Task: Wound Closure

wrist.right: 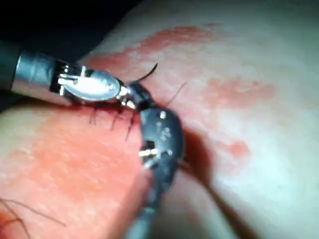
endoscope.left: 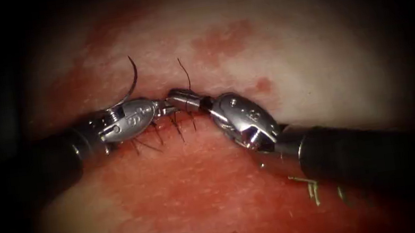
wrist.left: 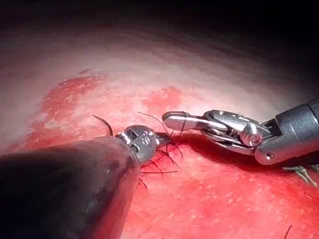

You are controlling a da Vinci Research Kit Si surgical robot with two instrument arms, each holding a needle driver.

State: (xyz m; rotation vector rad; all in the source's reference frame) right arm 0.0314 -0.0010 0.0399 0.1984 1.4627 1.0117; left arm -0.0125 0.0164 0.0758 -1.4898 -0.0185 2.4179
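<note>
Left hand [endoscope.left: 166, 107] and right hand [endoscope.left: 177, 97] meet tip to tip at the cut [endoscope.left: 166, 124]; grips unreadable; needle [endoscope.left: 128, 86] arcs above left hand; keep thread [endoscope.left: 184, 74] slack-free, avoid dragging tissue [endoscope.left: 318, 64].

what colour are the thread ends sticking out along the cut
Dark, nearly black thread ends along the cut, seen best in the endoscope view.

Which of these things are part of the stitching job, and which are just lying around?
In the job: left hand; right hand, shut, thread across it; needle, curving up behind left hand, grip unclear; tissue.
Lying about: stitch ends; red fluid; pale fibres.
</note>
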